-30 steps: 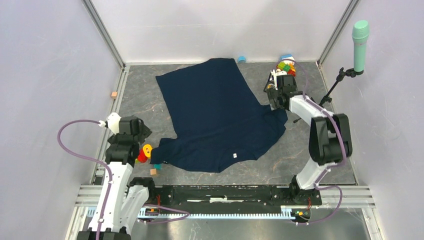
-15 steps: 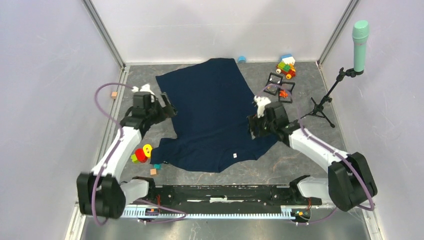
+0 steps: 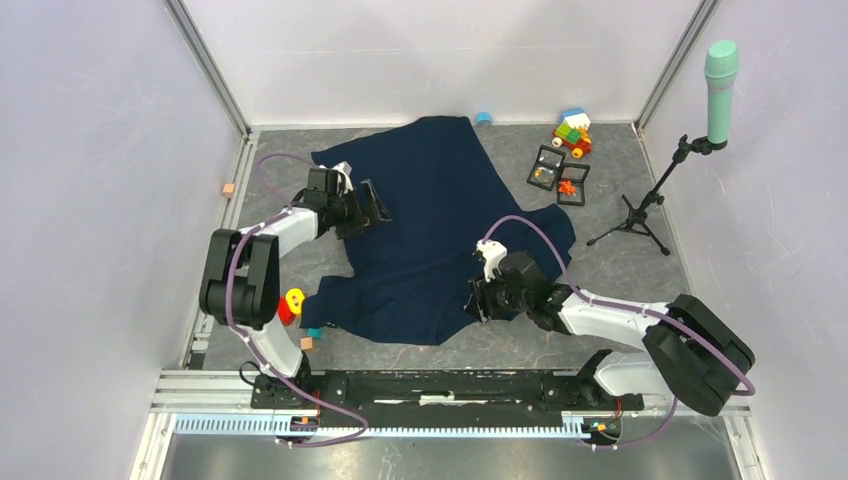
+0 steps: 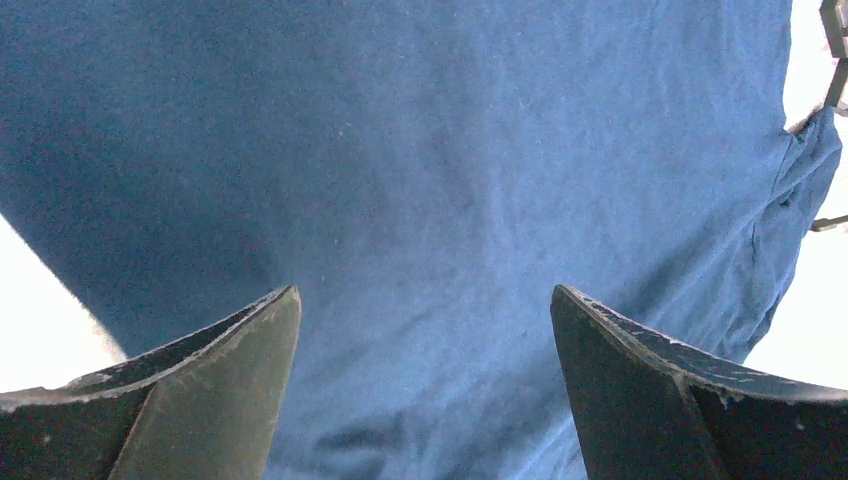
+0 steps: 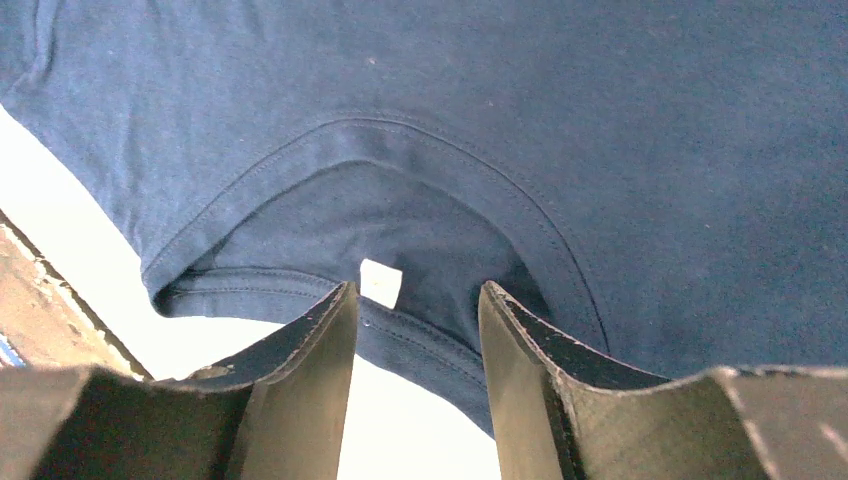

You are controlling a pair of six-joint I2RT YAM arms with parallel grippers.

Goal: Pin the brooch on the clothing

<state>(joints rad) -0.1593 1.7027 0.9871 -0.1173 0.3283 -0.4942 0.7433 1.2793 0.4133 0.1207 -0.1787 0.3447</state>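
The clothing (image 3: 440, 215) is a dark navy shirt spread flat mid-table, its collar and white tag (image 3: 468, 312) toward the near edge. My left gripper (image 3: 378, 205) hovers open over the shirt's left part, and in the left wrist view only plain fabric (image 4: 430, 180) shows between its wide-apart fingers (image 4: 240, 380). My right gripper (image 3: 474, 300) is at the collar. In the right wrist view its jaws (image 5: 415, 295) stand partly apart astride the collar band (image 5: 440, 345), beside the tag (image 5: 380, 283). The brooch seems to be a small orange piece (image 3: 568, 187) in a black frame, far right.
A second black frame (image 3: 545, 166) lies beside the first, with a colourful block toy (image 3: 572, 132) behind them. A tripod (image 3: 632, 212) holding a teal microphone (image 3: 720, 75) stands at the right. A red-yellow toy (image 3: 289, 305) and small blocks (image 3: 308, 343) lie near the left arm's base.
The left arm swung from the near left to over the shirt's left part. The right arm came from the frames at the far right down to the collar, and its jaws narrowed.
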